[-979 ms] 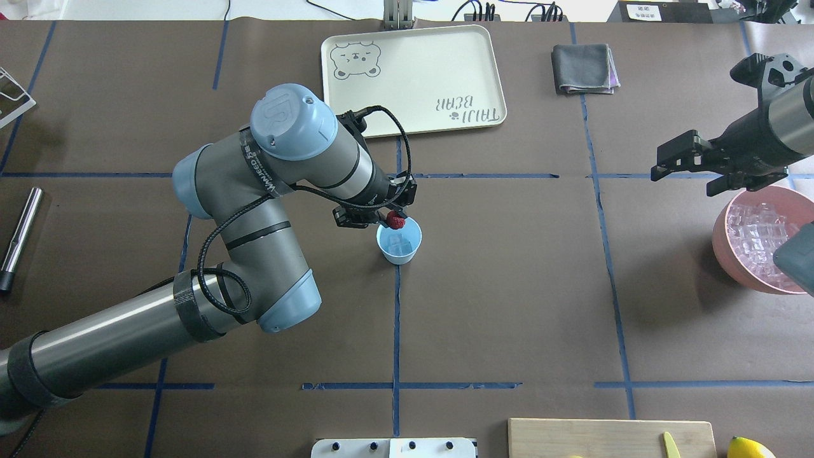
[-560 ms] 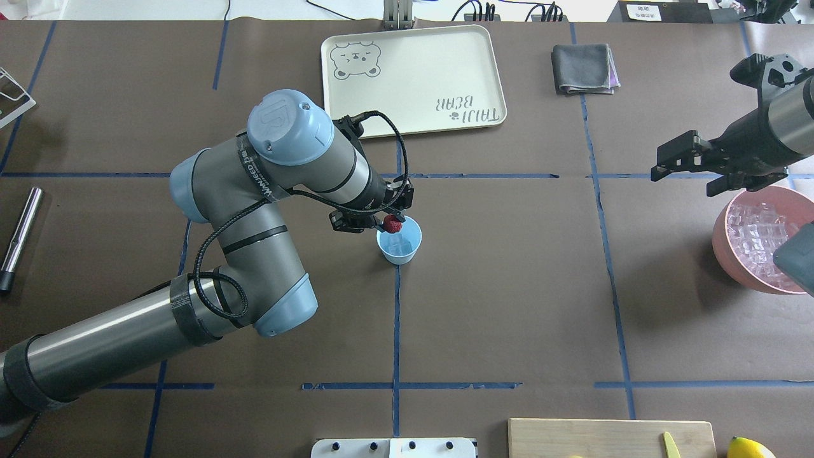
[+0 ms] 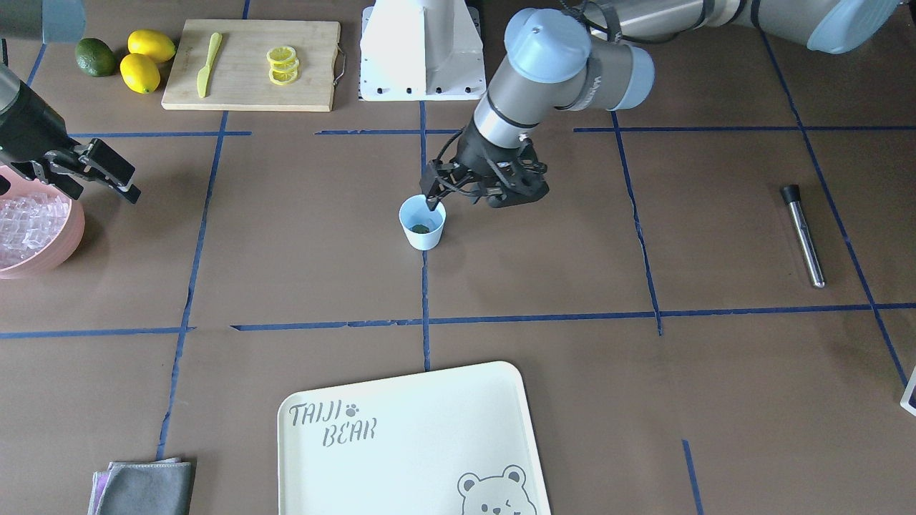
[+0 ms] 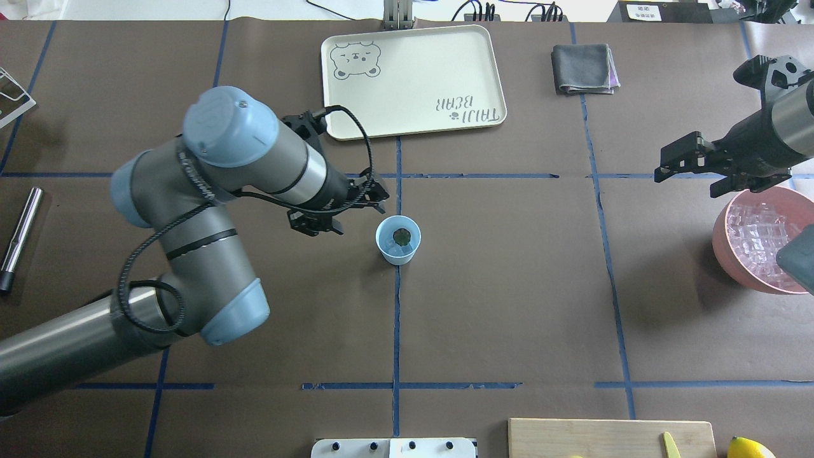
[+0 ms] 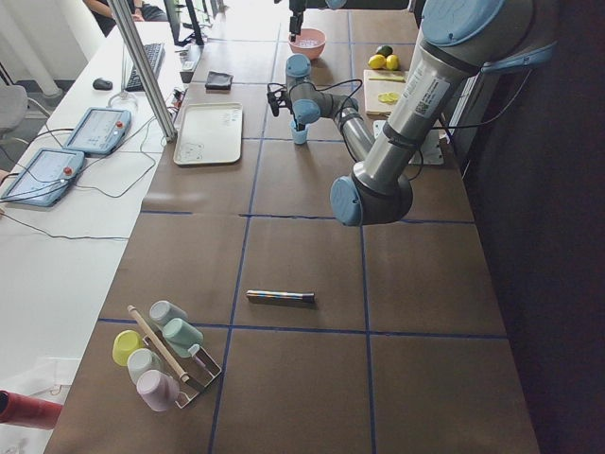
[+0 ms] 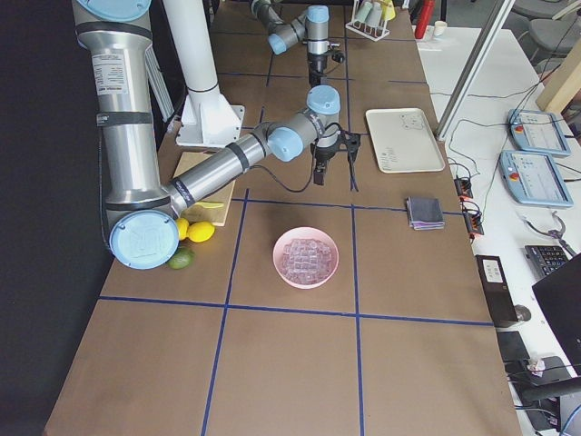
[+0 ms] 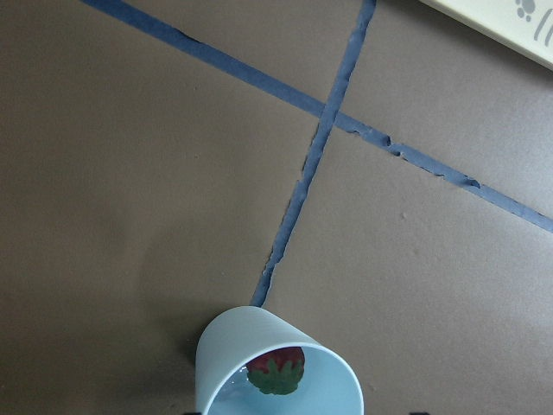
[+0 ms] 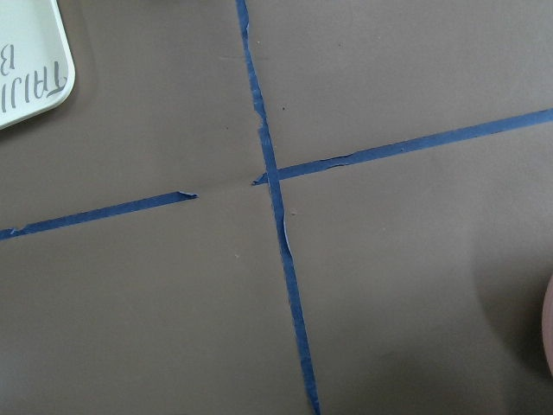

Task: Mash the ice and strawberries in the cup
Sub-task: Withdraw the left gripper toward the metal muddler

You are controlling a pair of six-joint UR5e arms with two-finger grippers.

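The cup (image 4: 399, 240) stands upright near the centre of the overhead frame, on one of the blue tape lines on the desk (image 4: 509, 286). Inside it lies the strawberry (image 4: 401, 236), green top upward. Under it I think there are pale clear pieces of ice (image 4: 394, 251), but this is hard to confirm. Much more ice fills the pink bowl (image 4: 722, 238) at the right edge.

Just to the left of the cup hangs the left claw (image 4: 356, 213), its fingers spread and holding nothing. In the front-facing view one finger looks very close to the rim; I cannot tell if it touches. The right claw (image 4: 690, 175) is also spread and empty, above the far edge of the bowl.

A metal rod (image 4: 19, 238), probably the mashing tool, lies at the left edge, well apart.

The danger I see is that the cup is light and nothing holds it. A finger moving beside the rim could push it over. Pressing off-centre could also tip it, or squeeze the berry out over the hard ice.
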